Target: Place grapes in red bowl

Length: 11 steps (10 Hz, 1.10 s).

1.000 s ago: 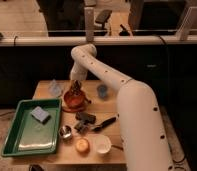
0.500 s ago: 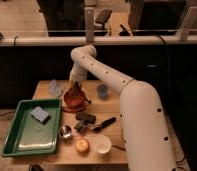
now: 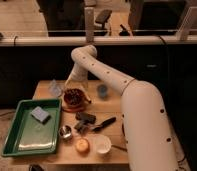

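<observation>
The red bowl (image 3: 74, 103) stands on the wooden table at the middle left. A dark bumpy cluster, the grapes (image 3: 72, 95), lies inside it. My white arm bends down from above, and the gripper (image 3: 72, 87) hangs just over the bowl's far side, right above the grapes. It does not touch them.
A green tray (image 3: 22, 142) with a blue-grey sponge (image 3: 40, 114) lies at the left. A steel cup (image 3: 65, 132), a flat black block (image 3: 85, 117), a black utensil (image 3: 105, 123), an orange object (image 3: 82, 145), a white bowl (image 3: 102, 144) and a blue cup (image 3: 102, 90) are nearby.
</observation>
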Each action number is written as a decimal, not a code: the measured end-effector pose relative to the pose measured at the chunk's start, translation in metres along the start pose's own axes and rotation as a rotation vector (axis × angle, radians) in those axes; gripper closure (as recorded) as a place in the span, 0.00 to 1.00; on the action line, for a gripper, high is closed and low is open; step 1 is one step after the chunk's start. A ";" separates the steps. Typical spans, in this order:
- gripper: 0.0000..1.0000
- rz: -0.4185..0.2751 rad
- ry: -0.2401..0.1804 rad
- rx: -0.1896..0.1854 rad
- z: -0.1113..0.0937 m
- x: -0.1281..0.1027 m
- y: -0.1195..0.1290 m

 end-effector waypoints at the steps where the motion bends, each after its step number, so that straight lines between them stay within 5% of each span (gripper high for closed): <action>1: 0.20 -0.002 -0.001 -0.001 -0.001 0.000 -0.001; 11: 0.20 -0.013 -0.012 0.026 -0.002 -0.004 -0.001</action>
